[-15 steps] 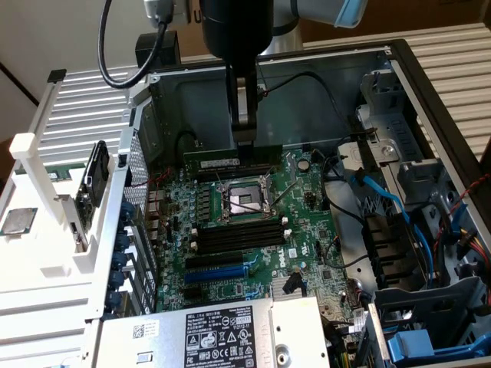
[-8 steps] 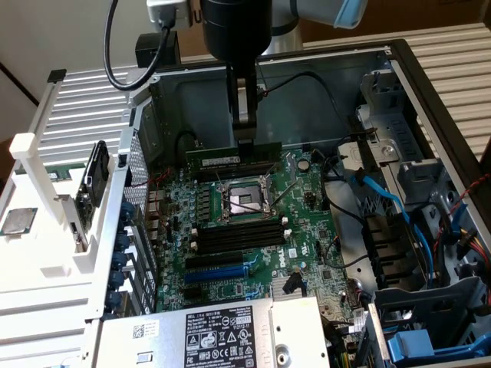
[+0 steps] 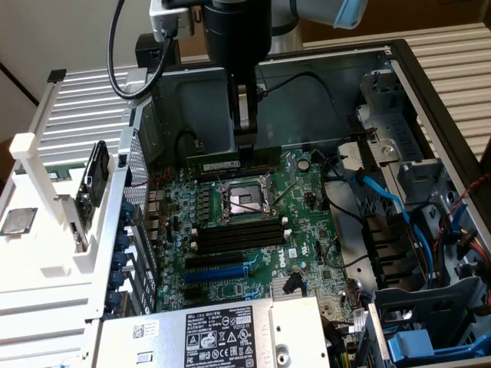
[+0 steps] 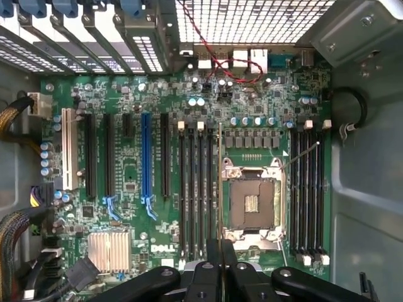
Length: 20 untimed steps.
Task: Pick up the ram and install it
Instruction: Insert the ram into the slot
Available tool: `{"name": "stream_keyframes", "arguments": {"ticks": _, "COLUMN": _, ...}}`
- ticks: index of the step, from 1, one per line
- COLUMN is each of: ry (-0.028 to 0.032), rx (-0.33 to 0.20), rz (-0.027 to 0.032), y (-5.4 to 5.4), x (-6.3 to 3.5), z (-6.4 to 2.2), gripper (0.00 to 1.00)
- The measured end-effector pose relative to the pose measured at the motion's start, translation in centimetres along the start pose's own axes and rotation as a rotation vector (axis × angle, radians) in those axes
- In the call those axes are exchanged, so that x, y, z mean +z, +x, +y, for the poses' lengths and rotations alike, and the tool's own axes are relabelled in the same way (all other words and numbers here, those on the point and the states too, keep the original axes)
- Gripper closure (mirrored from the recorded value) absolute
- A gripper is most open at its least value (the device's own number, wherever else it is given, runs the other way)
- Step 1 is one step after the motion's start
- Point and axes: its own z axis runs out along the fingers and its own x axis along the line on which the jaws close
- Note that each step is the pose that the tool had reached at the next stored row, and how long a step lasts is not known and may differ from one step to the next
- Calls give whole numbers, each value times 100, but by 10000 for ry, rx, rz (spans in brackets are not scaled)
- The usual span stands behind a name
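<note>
The ram (image 3: 229, 163) is a long dark green stick with a pale label, hanging level above the motherboard (image 3: 307, 230) inside the open computer case. My gripper (image 3: 247, 147) is shut on its top edge near the middle. In the wrist view the ram (image 4: 220, 182) shows edge-on as a thin line running out from my gripper (image 4: 220, 253), over the strip between one bank of black memory slots (image 4: 196, 189) and the processor socket (image 4: 252, 201). A second bank of memory slots (image 4: 308, 189) lies on the socket's other side. The near memory slots (image 3: 239, 234) with white clips are bare.
A blue expansion slot (image 3: 219, 272) and a power supply (image 3: 222, 337) lie toward the front. Blue cables (image 3: 383, 199) and drive bays fill the exterior view's right. A white rack (image 3: 46, 230) holding a processor chip (image 3: 18, 221) stands on the exterior view's left. Case walls (image 3: 307, 92) ring the board.
</note>
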Motion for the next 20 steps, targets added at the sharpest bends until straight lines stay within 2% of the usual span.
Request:
{"name": "stream_keyframes", "arguments": {"ticks": 17, "ry": -14, "rx": -4, "rz": -1, "y": 103, "x": 145, "z": 1, "gripper": 88}}
{"name": "stream_keyframes", "arguments": {"ticks": 20, "ry": -14, "rx": -4, "rz": 17, "y": 106, "x": 196, "z": 1, "gripper": 88}}
